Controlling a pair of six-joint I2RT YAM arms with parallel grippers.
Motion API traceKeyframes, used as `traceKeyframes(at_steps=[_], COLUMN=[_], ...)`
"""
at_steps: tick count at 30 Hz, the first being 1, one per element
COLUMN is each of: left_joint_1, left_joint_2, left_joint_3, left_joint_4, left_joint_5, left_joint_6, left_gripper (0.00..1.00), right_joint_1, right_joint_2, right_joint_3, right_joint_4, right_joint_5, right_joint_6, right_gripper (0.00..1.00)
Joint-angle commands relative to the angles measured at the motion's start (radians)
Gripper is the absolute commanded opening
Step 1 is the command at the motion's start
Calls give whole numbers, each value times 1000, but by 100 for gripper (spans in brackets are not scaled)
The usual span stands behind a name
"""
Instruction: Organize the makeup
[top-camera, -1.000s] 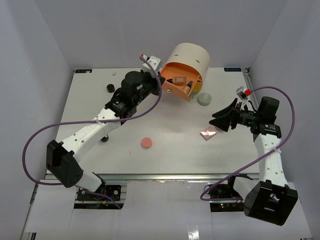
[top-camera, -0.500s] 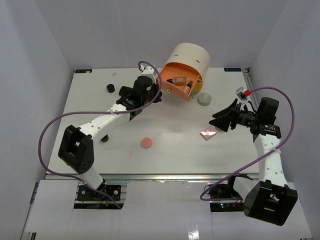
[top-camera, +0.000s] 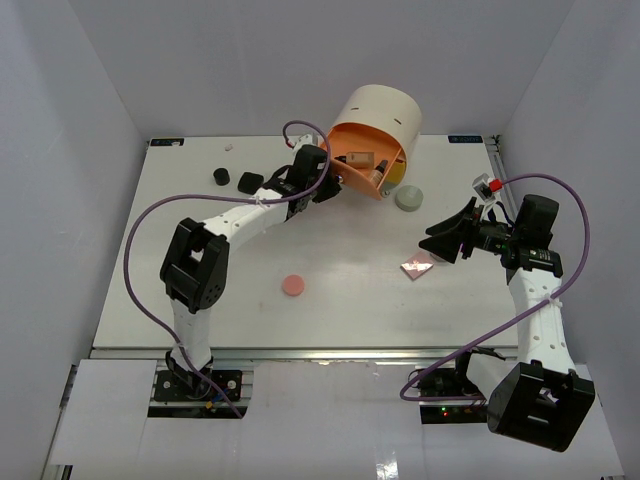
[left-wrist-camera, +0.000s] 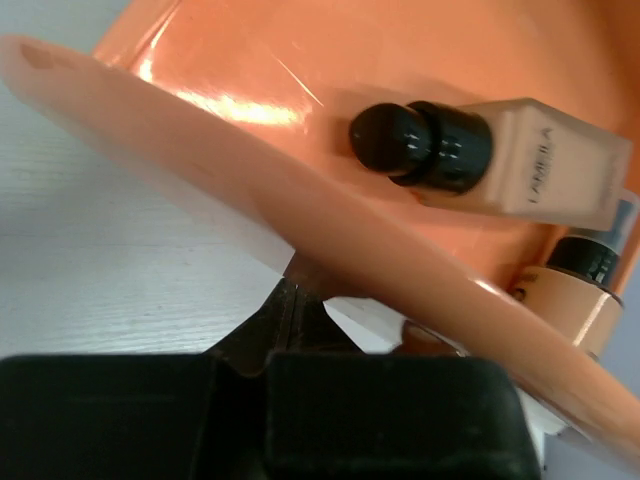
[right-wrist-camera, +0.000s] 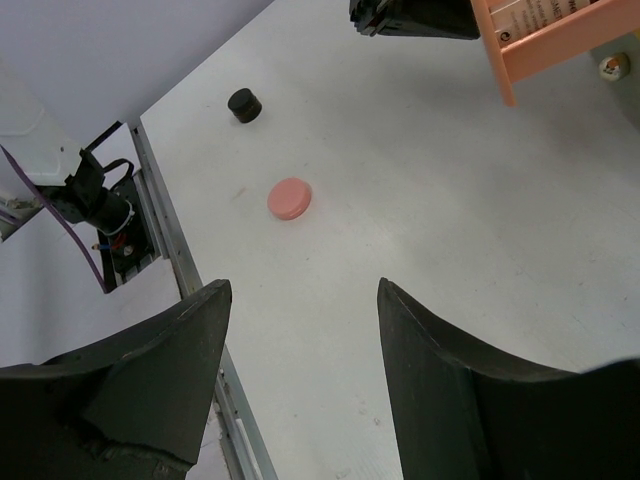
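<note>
My left gripper is shut, its tips against the underside of the orange drawer's rim. The drawer stands open from the cream cylindrical box. In it lie two black-capped brown bottles. A pink round compact lies mid-table and also shows in the right wrist view. A pink square palette lies under my right gripper, which is open and empty. A grey-green compact sits right of the box. Two black jars stand at the back left.
A yellow drawer peeks out beside the orange one. White walls close in the table on three sides. The metal rail runs along the near edge. One black jar shows in the right wrist view.
My left arm has stretched forward and right, bringing its gripper down to the orange drawer's near edge and uncovering the second black jar. The right arm has not moved.
</note>
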Motion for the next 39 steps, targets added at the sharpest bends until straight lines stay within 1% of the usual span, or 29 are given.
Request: traceKeyframes(at_steps=[1, 16, 23, 26, 32, 38, 39], left_joint_1=[3, 3, 3, 3, 3, 3, 3], left_joint_2=[-12, 133, 144, 133, 147, 160, 166], left_joint_3=[120, 354, 357, 341, 359, 376, 385], left_joint_4=[39, 37, 60, 92, 128, 166, 170], left_joint_5=[38, 64, 69, 65, 79, 86, 87], left_joint_6=[-52, -27, -36, -35, -38, -41, -41], left_gripper=[0, 0, 0, 4, 5, 7, 7], right_joint_1=[-4, -5, -4, -4, -5, 12, 21], right_joint_2=[-17, -17, -20, -30, -51, -80, -81], right_joint_3=[-4, -4, -7, -11, -22, -22, -22], right_joint_4=[27, 30, 28, 27, 24, -45, -50], right_joint_5=[-1, 8, 7, -7, -23, -17, 1], right_joint_6=[11, 19, 1, -38, -107, -366, -379], right_gripper=[67, 67, 67, 68, 68, 69, 68])
